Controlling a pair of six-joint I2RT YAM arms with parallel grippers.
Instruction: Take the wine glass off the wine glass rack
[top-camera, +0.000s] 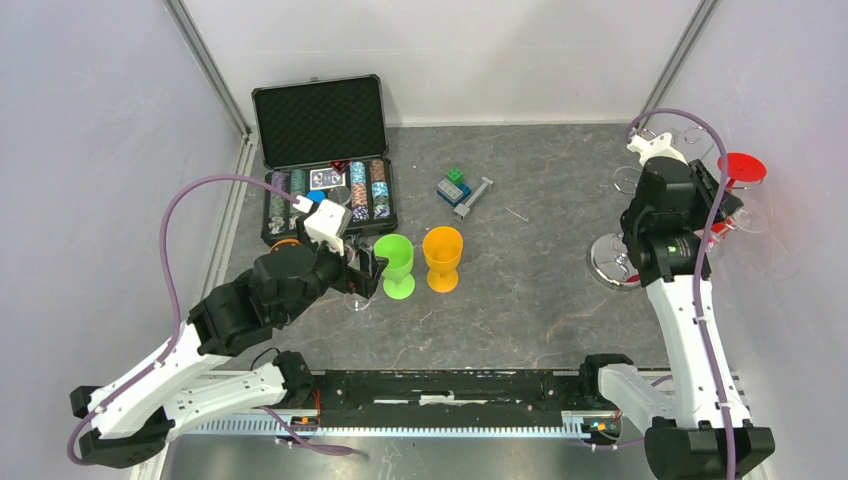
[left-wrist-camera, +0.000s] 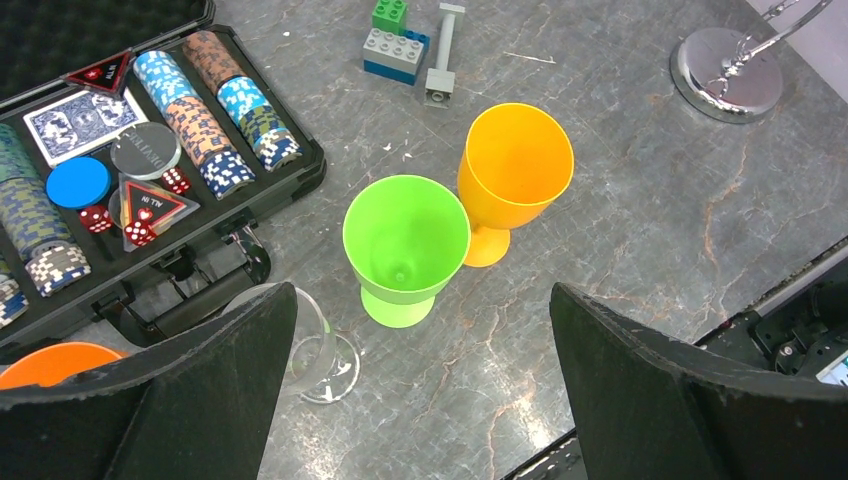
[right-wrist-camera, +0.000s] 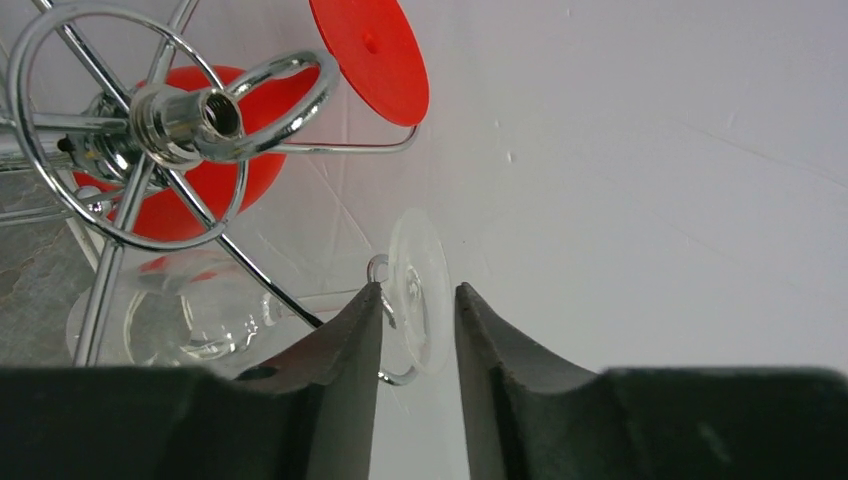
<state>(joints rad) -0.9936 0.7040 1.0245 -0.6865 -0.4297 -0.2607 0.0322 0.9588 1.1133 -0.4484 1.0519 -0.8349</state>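
Note:
The wine glass rack (right-wrist-camera: 185, 115) is a chrome wire stand at the right wall; its round base (top-camera: 613, 262) shows beside my right arm. A clear wine glass (right-wrist-camera: 420, 290) hangs upside down from one hook, its bowl (right-wrist-camera: 190, 320) below the arms. My right gripper (right-wrist-camera: 420, 300) has its jaws narrowly apart around that glass's round foot, with a thin gap at the right finger. A red wine glass (right-wrist-camera: 370, 55) hangs on another hook. My left gripper (left-wrist-camera: 422, 292) stands wide open above the table by a green cup (left-wrist-camera: 405, 240), holding nothing.
A clear glass (left-wrist-camera: 310, 345) stands by the left finger. An orange cup (left-wrist-camera: 515, 165) stands beside the green one. An open poker chip case (top-camera: 325, 170) lies at the back left, toy bricks (top-camera: 453, 187) mid-table. The right wall (top-camera: 800, 150) is close behind the rack.

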